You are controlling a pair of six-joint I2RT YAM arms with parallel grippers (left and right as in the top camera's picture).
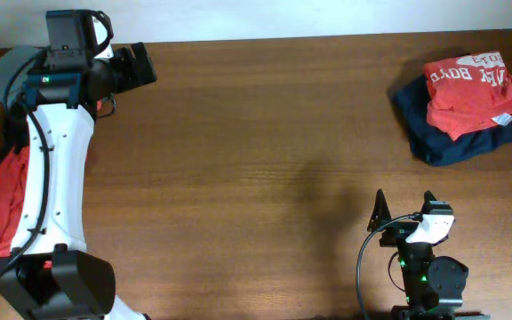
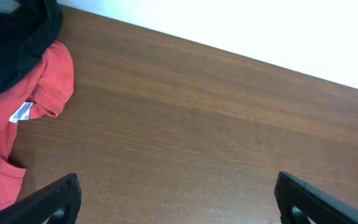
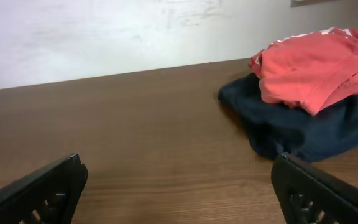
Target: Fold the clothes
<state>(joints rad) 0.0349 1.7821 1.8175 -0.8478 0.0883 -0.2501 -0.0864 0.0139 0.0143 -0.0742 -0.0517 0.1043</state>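
A folded orange-red T-shirt with white lettering [image 1: 469, 84] lies on a folded navy piece [image 1: 452, 142] at the far right of the table; both also show in the right wrist view, the T-shirt [image 3: 316, 68] above the navy piece [image 3: 303, 130]. Another orange-red shirt [image 1: 7, 204] lies crumpled at the left edge with a grey piece [image 1: 3, 76] and a black piece [image 2: 11, 37]; its collar and tag show in the left wrist view [image 2: 17, 124]. My left gripper [image 1: 140, 64] [image 2: 176, 199] is open and empty over bare wood. My right gripper [image 1: 404, 203] [image 3: 179, 193] is open and empty, near the front edge.
The wooden table [image 1: 256, 133] runs to a white wall at the back [image 3: 104, 31]. My left arm [image 1: 56, 169] stretches along the left side over the crumpled pile.
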